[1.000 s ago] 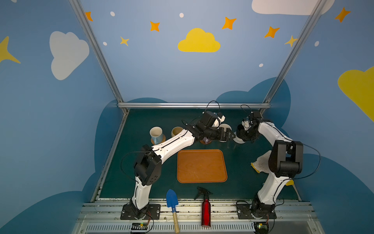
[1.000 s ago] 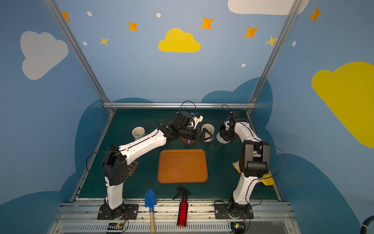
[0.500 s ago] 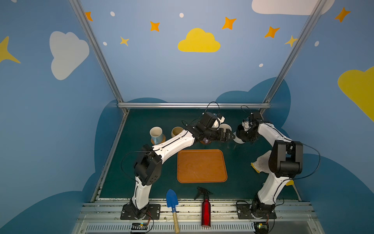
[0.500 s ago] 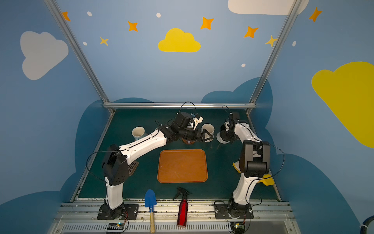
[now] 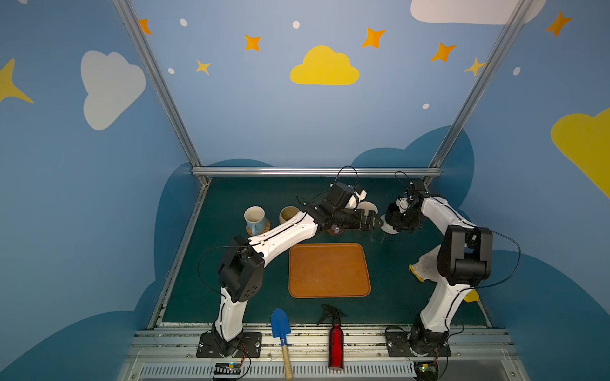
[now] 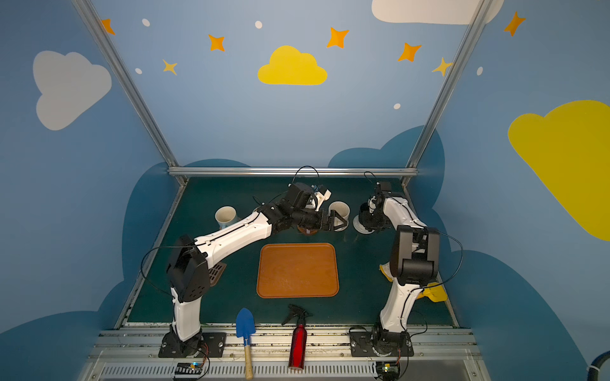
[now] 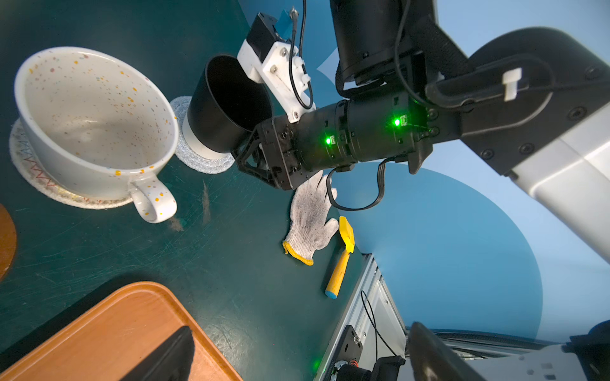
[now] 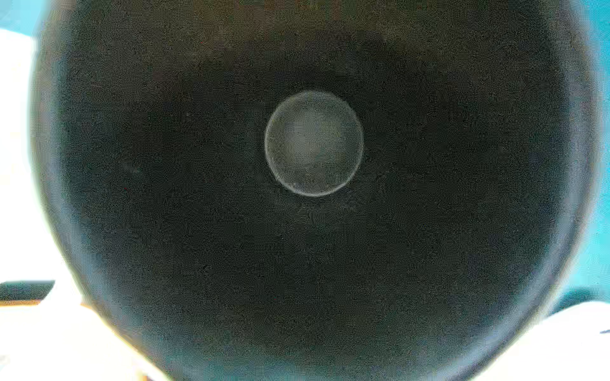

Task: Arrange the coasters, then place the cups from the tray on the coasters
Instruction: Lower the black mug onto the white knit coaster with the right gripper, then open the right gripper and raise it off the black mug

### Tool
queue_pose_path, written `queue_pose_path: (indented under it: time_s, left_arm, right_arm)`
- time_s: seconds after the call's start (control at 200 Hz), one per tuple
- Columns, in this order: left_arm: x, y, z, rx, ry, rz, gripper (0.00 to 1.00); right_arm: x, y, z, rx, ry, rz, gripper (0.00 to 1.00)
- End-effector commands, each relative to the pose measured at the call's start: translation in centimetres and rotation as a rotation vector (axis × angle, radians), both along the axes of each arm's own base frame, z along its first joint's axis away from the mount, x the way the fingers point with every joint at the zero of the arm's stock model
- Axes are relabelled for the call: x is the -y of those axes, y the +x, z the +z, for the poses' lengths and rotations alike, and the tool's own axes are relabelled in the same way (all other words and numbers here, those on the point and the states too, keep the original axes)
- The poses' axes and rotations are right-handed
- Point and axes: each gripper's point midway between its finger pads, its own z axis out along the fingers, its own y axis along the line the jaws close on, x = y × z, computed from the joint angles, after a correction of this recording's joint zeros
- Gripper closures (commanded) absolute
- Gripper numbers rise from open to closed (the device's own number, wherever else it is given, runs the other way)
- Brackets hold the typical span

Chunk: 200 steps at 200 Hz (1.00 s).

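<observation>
Left gripper [image 5: 377, 221] gapes wide, holding nothing. Right gripper [image 7: 247, 146] is at the black mug [image 7: 227, 105] on the pale grey coaster [image 7: 201, 161]; I cannot tell whether it grips.

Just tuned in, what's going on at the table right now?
The tray is empty. The right gripper is at the black mug, which sits on the pale grey coaster; whether it grips is hidden. The left gripper hangs open beside the cream speckled mug on its beige coaster.
</observation>
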Motion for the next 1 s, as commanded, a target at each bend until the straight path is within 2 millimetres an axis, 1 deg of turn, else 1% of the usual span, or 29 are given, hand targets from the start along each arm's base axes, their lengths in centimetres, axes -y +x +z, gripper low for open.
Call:
queue_pose_path:
  time_s: [0.0, 0.06, 0.095, 0.1, 0.105, 0.11, 0.12, 0.26, 0.295, 0.32, 0.33, 0.335, 0.34, 0.35, 0.44, 0.531, 0.641, 0.746, 0.861, 0.936, 0.996]
  left_arm:
    - [-0.3, -0.1, 1.2, 0.013, -0.016, -0.007, 0.0]
    - [-0.3, -0.1, 1.2, 0.014, -0.018, -0.008, 0.0]
    - [-0.3, -0.1, 1.3, 0.014, -0.02, -0.009, 0.0]
    - [-0.3, -0.1, 1.3, 0.014, -0.02, -0.009, 0.0]
    - [-0.3, -0.1, 1.2, 0.013, -0.019, -0.009, 0.0]
    - [-0.3, -0.1, 1.2, 0.013, -0.019, -0.009, 0.0]
    - [-0.3, -0.1, 1.2, 0.013, -0.019, -0.009, 0.0]
    - [-0.5, -0.1, 1.1, 0.017, -0.012, -0.001, 0.0]
    - [-0.5, -0.1, 1.0, 0.017, -0.005, 0.005, 0.0]
    - [-0.7, 0.1, 1.0, 0.02, 0.001, 0.013, 0.0]
    - [-0.8, 0.1, 0.9, 0.021, 0.004, 0.016, 0.0]
    - [-0.8, 0.1, 0.9, 0.021, 0.007, 0.017, 0.0]
    - [-0.8, 0.2, 0.9, 0.023, 0.008, 0.019, 0.0]
    - [-0.9, 0.2, 0.9, 0.024, 0.01, 0.021, 0.0]
    - [-1.4, 0.4, 0.8, 0.05, 0.043, 0.046, 0.0]
    - [-1.8, 0.5, 1.3, 0.066, 0.043, 0.065, 0.0]
    - [-2.1, 0.3, 2.3, 0.08, 0.028, 0.068, 0.0]
    - [-2.6, 0.0, 3.7, 0.106, 0.0, 0.081, 0.0]
    - [-3.7, -0.5, 5.3, 0.146, -0.016, 0.099, 0.0]
    - [-4.7, -1.1, 5.9, 0.173, -0.01, 0.111, 0.0]
    - [-5.8, -1.5, 6.5, 0.206, -0.006, 0.126, 0.0]
  right_arm:
    - [-0.2, -0.4, 0.3, -0.021, 0.029, -0.015, 0.59]
    - [0.2, -0.4, 0.5, -0.017, 0.016, -0.029, 0.58]
    - [0.0, -0.4, 0.6, -0.015, 0.025, -0.028, 0.58]
    - [0.0, -0.4, 0.6, -0.015, 0.026, -0.028, 0.57]
    - [0.0, -0.3, 0.6, -0.014, 0.027, -0.029, 0.5]
    - [0.0, -0.3, 0.6, -0.014, 0.027, -0.028, 0.47]
    - [0.0, -0.3, 0.7, -0.014, 0.024, -0.031, 0.44]
    - [0.2, -0.3, 1.6, 0.027, 0.015, -0.058, 0.39]
    - [0.3, -0.2, 2.1, 0.043, 0.007, -0.068, 0.33]
    - [0.4, -0.2, 2.4, 0.056, -0.002, -0.073, 0.31]
    - [0.5, -0.1, 2.6, 0.064, -0.004, -0.074, 0.16]
    - [0.5, -0.2, 2.6, 0.066, -0.004, -0.073, 0.11]
    - [0.4, -0.1, 2.7, 0.07, -0.005, -0.072, 0.08]
    - [0.4, -0.1, 3.0, 0.078, -0.006, -0.072, 0.07]
    - [0.4, 0.0, 5.0, 0.162, -0.038, -0.068, 0.06]
    - [0.5, -0.1, 8.0, 0.267, -0.083, -0.066, 0.06]
    - [0.3, -0.7, 11.5, 0.366, -0.075, -0.073, 0.06]
    - [-0.6, -2.0, 14.8, 0.444, -0.033, -0.062, 0.06]
    - [-2.5, -3.9, 18.1, 0.547, 0.049, -0.022, 0.06]
    - [-3.7, -5.2, 19.9, 0.601, 0.101, 0.008, 0.06]
    - [-4.4, -6.3, 20.8, 0.622, 0.135, 0.023, 0.06]
